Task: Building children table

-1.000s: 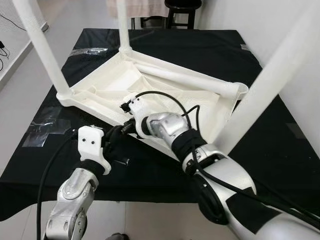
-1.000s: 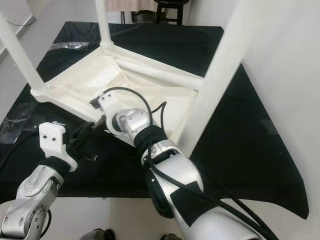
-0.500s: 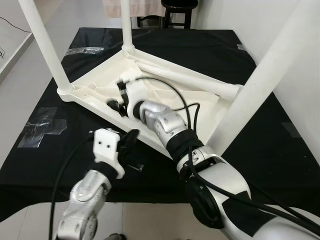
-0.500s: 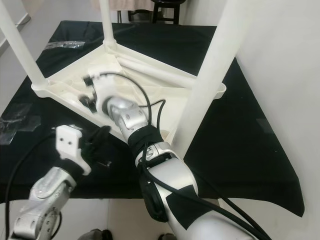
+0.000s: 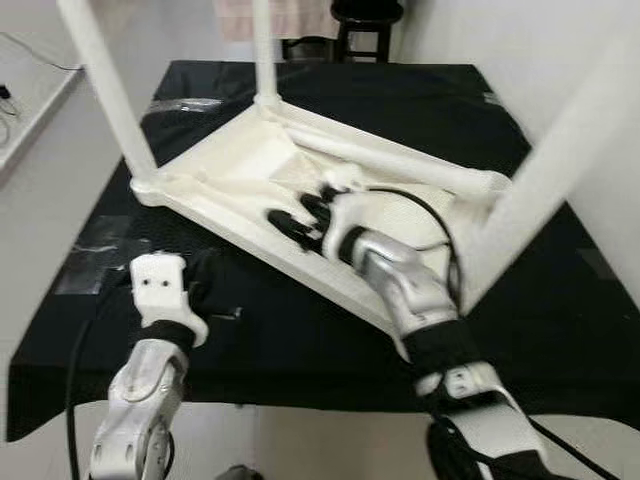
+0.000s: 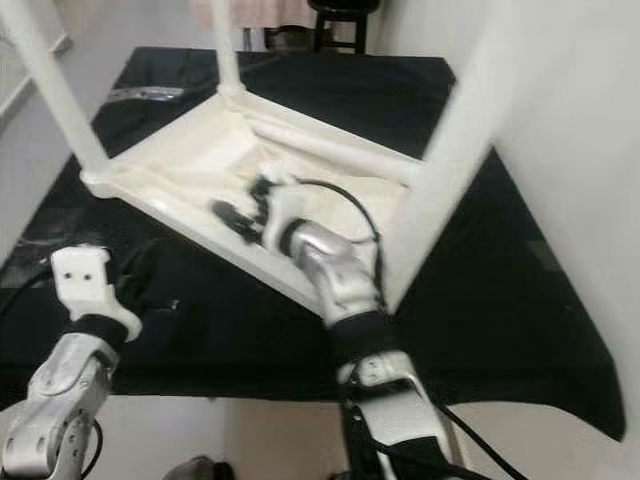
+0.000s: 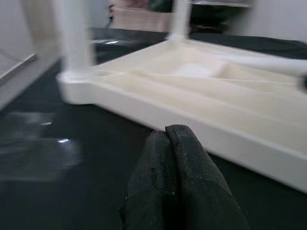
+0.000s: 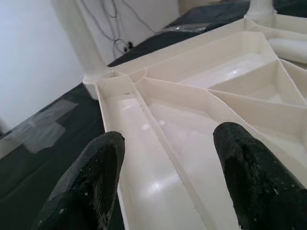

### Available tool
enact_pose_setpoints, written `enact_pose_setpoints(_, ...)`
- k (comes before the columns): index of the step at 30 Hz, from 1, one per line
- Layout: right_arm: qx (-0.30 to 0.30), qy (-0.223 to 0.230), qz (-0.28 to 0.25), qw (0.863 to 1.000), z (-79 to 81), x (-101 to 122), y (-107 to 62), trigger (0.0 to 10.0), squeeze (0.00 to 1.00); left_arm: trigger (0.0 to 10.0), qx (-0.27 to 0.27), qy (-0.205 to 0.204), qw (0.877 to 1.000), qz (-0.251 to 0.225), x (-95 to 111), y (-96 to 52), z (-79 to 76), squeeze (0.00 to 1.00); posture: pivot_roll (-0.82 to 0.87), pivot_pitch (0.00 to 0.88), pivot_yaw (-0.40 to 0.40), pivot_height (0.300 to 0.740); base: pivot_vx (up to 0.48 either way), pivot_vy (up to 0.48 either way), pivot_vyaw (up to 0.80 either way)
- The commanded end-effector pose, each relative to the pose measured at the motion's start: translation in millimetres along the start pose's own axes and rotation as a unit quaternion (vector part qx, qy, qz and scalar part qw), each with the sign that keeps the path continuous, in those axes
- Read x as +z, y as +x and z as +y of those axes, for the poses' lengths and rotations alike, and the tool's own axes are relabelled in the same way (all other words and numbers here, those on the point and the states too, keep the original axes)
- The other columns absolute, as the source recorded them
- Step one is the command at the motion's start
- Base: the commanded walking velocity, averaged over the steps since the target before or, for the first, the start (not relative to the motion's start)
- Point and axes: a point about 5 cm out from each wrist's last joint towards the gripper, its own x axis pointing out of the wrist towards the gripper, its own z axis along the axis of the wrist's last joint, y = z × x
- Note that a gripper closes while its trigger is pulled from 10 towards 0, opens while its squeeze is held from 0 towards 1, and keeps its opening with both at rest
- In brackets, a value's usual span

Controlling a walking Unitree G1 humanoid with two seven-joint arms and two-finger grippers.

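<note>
Upside down on the black cloth-covered work surface (image 5: 560, 300): white ribbed plastic children's table top (image 5: 240, 165), three round white legs (image 5: 100, 90) standing up from its corners, a fourth loose leg (image 5: 400, 160) lying inside its far recess; near recesses bare. Over the table top's near ribs, right gripper (image 8: 168, 158), fingers apart, nothing between; just off its near edge, left gripper (image 7: 175, 158), fingers pressed together, empty. Right gripper moving away from the loose leg; to take it, best to cross to the far recess and grip mid-shaft, level, clear of the ribs.

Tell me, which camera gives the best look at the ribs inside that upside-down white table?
The right wrist view: the ribs fill it close up, seen between the open right gripper. Both eye views show the whole upturned table from above, ribs small and blurred. The left wrist view sees them low, across the table's rim.
</note>
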Motion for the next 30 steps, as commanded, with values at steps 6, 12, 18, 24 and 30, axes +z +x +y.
enact_pose_setpoints(6, -0.006, 0.019, -0.072, 0.997, 2.1, 7, -34.8, 10.0, 0.0, 10.0, 0.04, 0.022, 0.999, 0.016, -7, -1.5, 15.6, 0.0, 0.01, 0.118, -0.016, 0.74, 0.0, 0.203, 0.0)
enact_pose_setpoints(12, 0.005, -0.007, -0.109, 0.994, -4.3, 0, -76.7, 10.0, 0.0, 10.0, 0.032, 0.027, 0.999, 0.014, -6, 2.1, 12.8, 0.0, 0.0, 0.117, -0.012, 0.74, 0.0, 0.0, 0.0)
enact_pose_setpoints(18, 0.074, 0.033, -0.102, 0.991, -11.9, -14, -112.8, 10.0, 0.0, 10.0, 0.013, 0.042, 0.999, 0.003, -3, 4.3, 7.4, 0.0, -0.02, 0.115, -0.01, 0.74, 0.0, 0.0, 0.0)
enact_pose_setpoints(24, 0.169, -0.048, 0.005, 0.984, -10.2, -24, -154.8, 10.0, 0.0, 10.0, 0.006, 0.042, 0.999, 0.004, -4, 6.5, 5.8, 0.0, -0.03, 0.112, -0.002, 0.74, 0.0, 0.0, 0.0)
enact_pose_setpoints(30, 0.176, -0.093, 0.097, 0.975, -26.6, -17, -189.2, 10.0, 0.0, 10.0, -0.007, 0.041, 0.999, 0.003, -4, 8.5, 4.6, 0.0, -0.04, 0.11, 0.002, 0.74, 0.0, 0.0, 0.0)
